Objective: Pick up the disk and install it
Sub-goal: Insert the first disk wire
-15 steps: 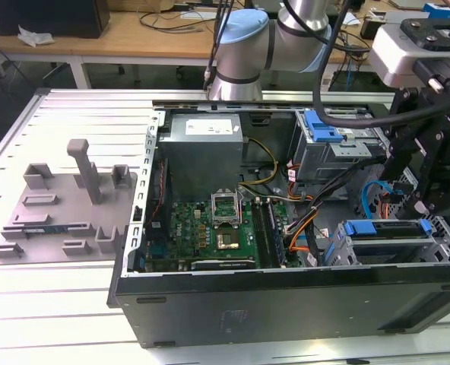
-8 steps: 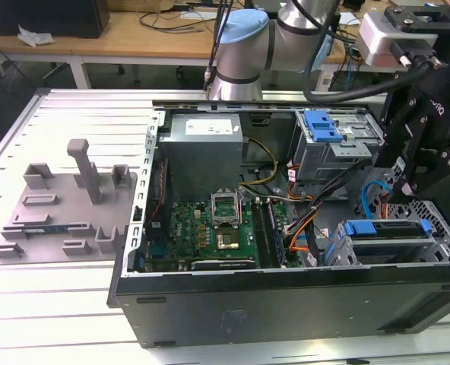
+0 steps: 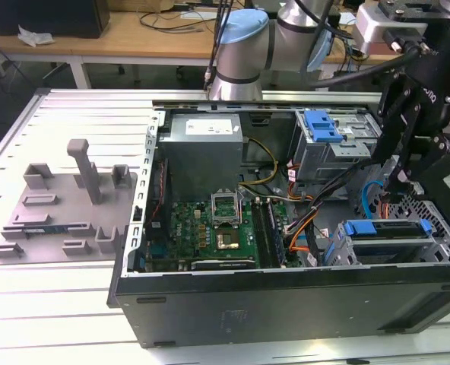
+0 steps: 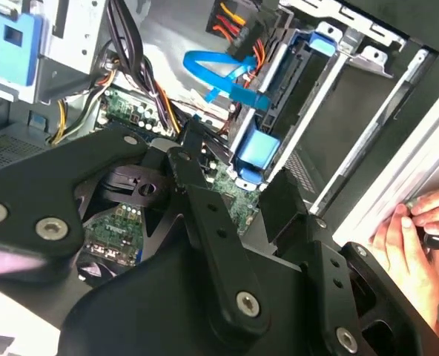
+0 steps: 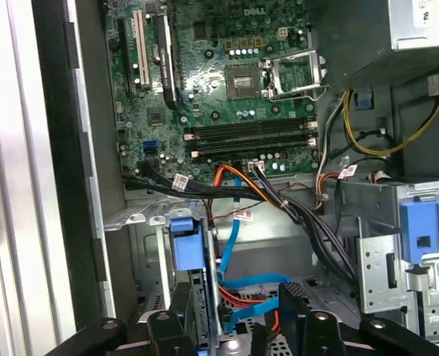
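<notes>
Gripper point(image 3: 405, 181): hangs low over the open computer case point(image 3: 286, 304), fingers apart and clamped on nothing, just above the drive cage point(image 3: 438, 251). Disk point(image 3: 383, 227): sits slotted in that cage at the exterior view's right, with the blue bracket's edge showing along the top. Appears edge-on in both wrist views, right beside one fingertip; touching or not, impossible to tell. Probably handles as a dense, rigid slab, heavy for its bulk, with smooth metal faces prone to slipping and insides unforgiving of knocks. Better taken across the long sides of the blue plastic bracket than on the label or the connector end. Crowded all round by a blue data cable point(image 4: 208, 68) and orange and black wire bundles point(image 5: 301, 215); leaves little room for wide fingers. Case: rests on its side on a slatted metal table point(image 3: 58, 114), beside a grey fixture tray point(image 3: 58, 220) at the exterior view's left. Wooden benches point(image 3: 134, 34) beyond. A person's hand point(image 4: 420, 230) just outside the case wall, seen in the second wrist view.
</notes>
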You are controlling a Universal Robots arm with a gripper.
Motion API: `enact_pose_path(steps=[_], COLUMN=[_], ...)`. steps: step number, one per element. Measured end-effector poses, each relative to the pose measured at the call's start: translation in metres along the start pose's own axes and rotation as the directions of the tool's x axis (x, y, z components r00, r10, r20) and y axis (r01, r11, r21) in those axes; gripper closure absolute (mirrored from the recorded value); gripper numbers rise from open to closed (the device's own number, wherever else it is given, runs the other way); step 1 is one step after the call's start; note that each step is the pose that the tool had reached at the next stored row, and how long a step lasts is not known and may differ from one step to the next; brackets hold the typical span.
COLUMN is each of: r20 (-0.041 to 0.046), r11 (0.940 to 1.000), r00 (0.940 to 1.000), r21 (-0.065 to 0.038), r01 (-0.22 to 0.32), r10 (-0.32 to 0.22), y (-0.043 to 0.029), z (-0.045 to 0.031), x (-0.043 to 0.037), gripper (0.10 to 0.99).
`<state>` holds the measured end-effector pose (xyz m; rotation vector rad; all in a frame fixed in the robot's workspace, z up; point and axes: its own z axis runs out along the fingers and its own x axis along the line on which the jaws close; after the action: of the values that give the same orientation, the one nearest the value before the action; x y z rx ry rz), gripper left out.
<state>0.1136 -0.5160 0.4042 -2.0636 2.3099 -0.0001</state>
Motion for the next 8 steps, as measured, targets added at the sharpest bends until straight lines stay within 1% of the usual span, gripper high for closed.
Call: enact_pose_path(steps=[1, 3, 5, 8], r20=[-0.0024, -0.0034, -0.0050, -0.0070], r11=[1.0000, 1.0000, 0.9999, 0.9998], r00=[1.0000, 1.0000, 0.9999, 0.9998], r21=[0.000, -0.001, -0.003, -0.007], r01=[-0.004, -0.009, -0.014, -0.019], r10=[0.004, 0.009, 0.014, 0.019], y=[-0.0029, -0.0064, -0.0128, -0.0198], z=[0.0005, 0.0009, 0.0015, 0.0024], x=[-0.0019, -0.0032, -0.0058, -0.0101], gripper=[0.506, 0.506, 0.506, 0.506])
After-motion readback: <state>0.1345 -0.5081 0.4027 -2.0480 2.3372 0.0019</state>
